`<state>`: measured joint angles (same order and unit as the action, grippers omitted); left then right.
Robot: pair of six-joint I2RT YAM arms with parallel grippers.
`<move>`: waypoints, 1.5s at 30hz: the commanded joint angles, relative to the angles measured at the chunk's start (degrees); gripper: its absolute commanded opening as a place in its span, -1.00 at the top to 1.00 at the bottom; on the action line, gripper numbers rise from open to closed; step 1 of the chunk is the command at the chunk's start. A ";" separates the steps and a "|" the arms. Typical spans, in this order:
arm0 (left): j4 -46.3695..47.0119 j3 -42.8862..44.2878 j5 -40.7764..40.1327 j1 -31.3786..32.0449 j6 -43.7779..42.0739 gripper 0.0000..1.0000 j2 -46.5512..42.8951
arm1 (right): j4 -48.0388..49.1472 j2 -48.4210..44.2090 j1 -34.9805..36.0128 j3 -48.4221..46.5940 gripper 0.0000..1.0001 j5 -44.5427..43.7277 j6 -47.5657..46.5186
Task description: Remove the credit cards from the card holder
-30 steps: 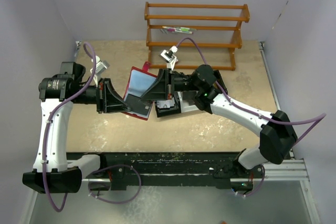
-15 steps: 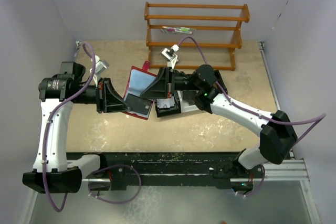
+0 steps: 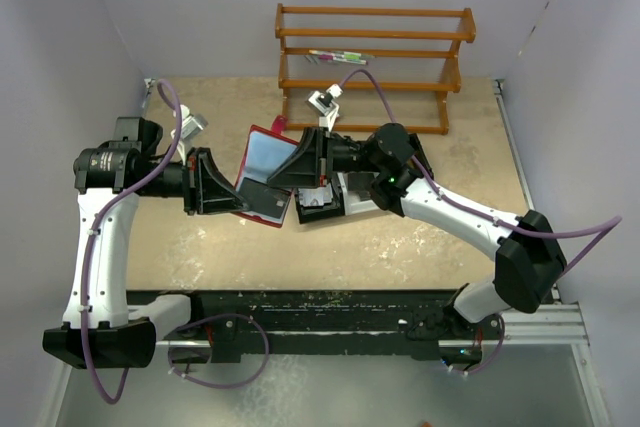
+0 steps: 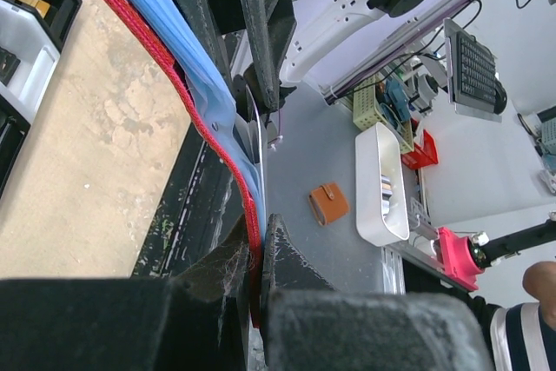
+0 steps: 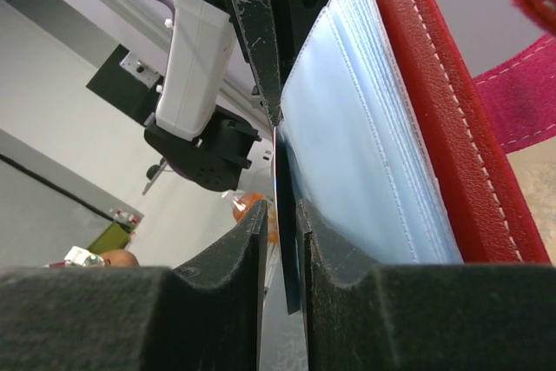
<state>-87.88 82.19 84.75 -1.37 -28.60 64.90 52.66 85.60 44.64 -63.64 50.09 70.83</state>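
Almost nothing has moved since a second ago: only my right wrist has turned a touch, so the small white block where the purple cable meets it sits slightly higher in the overhead view. The card holder (image 3: 262,172) and my left arm keep the same place as before. The card holder is open between my two arms, over the desk (image 3: 400,237) and just left of the black-and-white tray (image 3: 325,205), with its pale blue sleeves (image 3: 268,155) turned upward. My left jaws (image 3: 243,209) are clenched on its lower edge. In the left wrist view the red stitched rim (image 4: 187,97) runs straight down into the pinch of the left jaws (image 4: 259,254), with the blue sleeves (image 4: 148,6) fanned out just beside it. My right jaws (image 3: 270,184) come in from the other side and stand narrowed around a thin dark sheet edge (image 5: 287,241) at the front of the sleeve stack (image 5: 365,128). In that wrist view the right jaws (image 5: 282,215) sit close on both sides of it, with a sliver of light on one side. I cannot tell whether they press on it or merely flank it, nor whether that edge is a card or a sleeve. The red cover (image 5: 452,128) and its snap tab (image 5: 521,84) lie behind the sleeves. The wooden rack (image 3: 375,47) stands at the far side of the desk, well apart from the card holder.
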 commanded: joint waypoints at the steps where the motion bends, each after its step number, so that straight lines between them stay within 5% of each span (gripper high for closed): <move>1: 1.42 2.11 4.13 0.48 0.31 1.00 -1.35 | -0.12 -1.63 0.51 -1.08 0.52 0.25 -2.73; 6: 1.91 2.20 3.87 0.42 0.98 1.00 -1.45 | -1.60 -1.53 0.62 -1.14 0.54 1.50 -3.56; 11: 2.01 2.22 3.91 0.47 1.00 1.00 -1.39 | -0.45 -2.05 0.53 -0.99 0.97 2.12 -2.79; 20: 2.09 2.22 3.63 0.49 0.83 1.00 -2.15 | 3.47 0.41 0.45 -2.66 0.69 3.07 2.09; 26: 2.18 2.18 3.40 0.49 0.84 1.00 -2.09 | 3.77 -0.64 0.45 -2.55 0.99 2.43 1.64; 33: 2.35 2.18 3.40 0.49 1.05 0.89 -1.91 | 2.87 -1.50 -0.09 -3.00 1.00 1.39 0.95; 40: 5.78 1.32 0.27 0.49 5.10 0.82 -2.32 | -17.83 -6.37 -0.42 -7.72 1.00 -6.33 -17.88; 45: 11.06 -0.19 -0.83 0.49 10.41 0.87 -3.45 | -17.26 -7.61 -0.90 -6.69 1.00 -6.20 -18.11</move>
<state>-80.77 82.17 84.01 -1.08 -22.55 63.51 35.73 80.77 45.17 -68.03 47.35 56.97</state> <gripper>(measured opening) 0.084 0.004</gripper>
